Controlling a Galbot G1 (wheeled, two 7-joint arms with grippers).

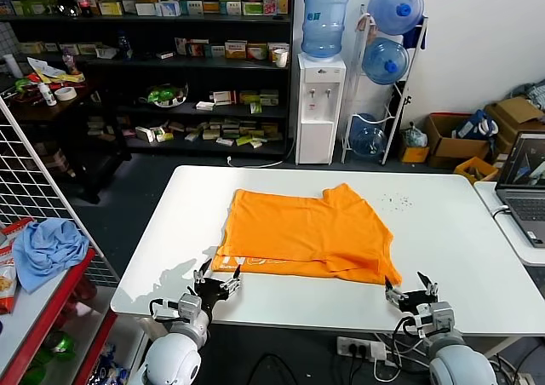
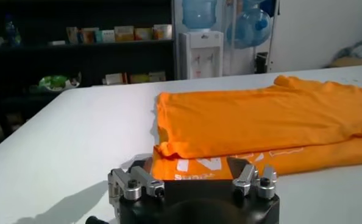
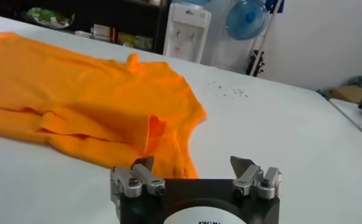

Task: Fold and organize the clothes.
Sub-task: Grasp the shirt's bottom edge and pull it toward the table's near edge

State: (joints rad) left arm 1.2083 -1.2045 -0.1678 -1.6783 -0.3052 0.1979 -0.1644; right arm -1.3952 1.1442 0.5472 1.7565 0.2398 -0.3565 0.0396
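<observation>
Orange T-shirt (image 1: 306, 233) folded over itself, lying flat near the middle of the white desk (image 1: 443, 257); upper layer covering most of the lower one, a strip of the lower layer with pale printed lettering (image 2: 196, 165) showing along the near edge. Sleeve and collar end toward 3 o'clock, near corner there rumpled and lying on the desk.

Left gripper (image 1: 215, 280) at about 7 o'clock from the shirt, just off the shirt's near corner at the desk's front edge, fingers spread apart and holding nothing; in the left wrist view (image 2: 193, 178) the lettered hem lies right ahead of the fingertips, not between them.

Right gripper (image 1: 410, 287) at about 5 o'clock from the shirt, just beside the near corner on that side, fingers likewise apart and empty; in the right wrist view (image 3: 194, 170) one fingertip close to the rumpled sleeve edge, contact not discernible.

Laptop (image 1: 524, 185) on a neighbouring desk at 3 o'clock. Water dispenser (image 1: 319, 104) at 12 o'clock behind the desk. Light blue cloth (image 1: 47, 249) on a red shelf at 9 o'clock, well apart from the shirt.
</observation>
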